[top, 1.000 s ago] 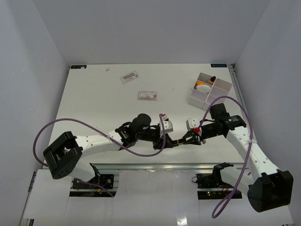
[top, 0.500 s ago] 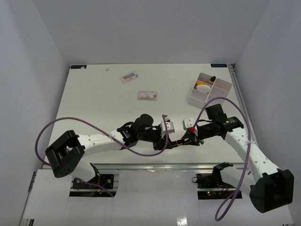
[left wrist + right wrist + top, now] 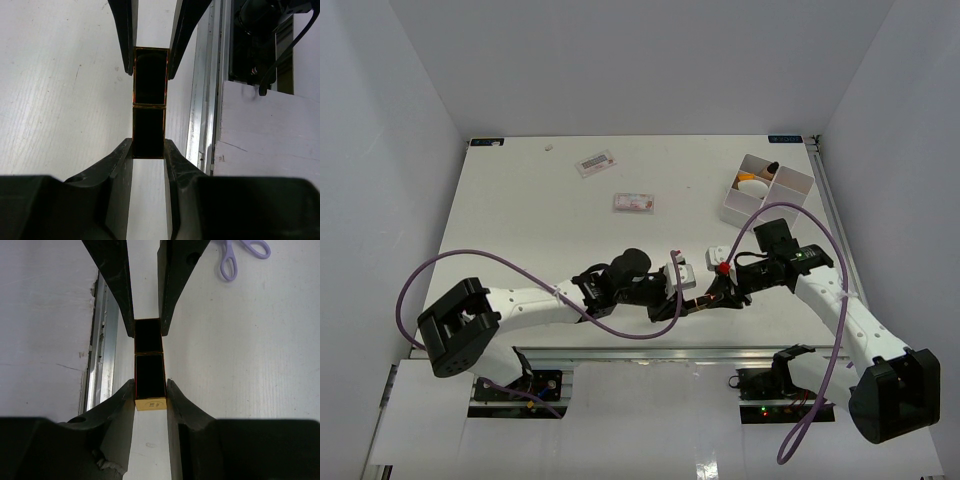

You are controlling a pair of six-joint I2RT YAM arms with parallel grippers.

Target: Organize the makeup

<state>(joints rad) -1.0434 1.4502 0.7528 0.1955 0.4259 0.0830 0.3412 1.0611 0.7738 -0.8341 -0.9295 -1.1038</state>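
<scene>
Left gripper (image 3: 148,145), right gripper (image 3: 150,385) grasping opposite ends of lipstick tube (image 3: 149,102), near table (image 3: 60,100) edge

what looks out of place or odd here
The lipstick tube is clamped at opposite ends by the left gripper and the right gripper at once. A far packet and a nearer packet lie loose, apart from the tray.

Looks like a robotics lab test cell, not anyone's home: bare white counter (image 3: 560,220) boxed in by blank white walls (image 3: 620,60), left arm (image 3: 520,303) and right arm (image 3: 850,320) bolted by an aluminium rail (image 3: 650,352) at the near edge, purple cables (image 3: 470,252) looping around, exposed electronics (image 3: 765,385) below.
</scene>
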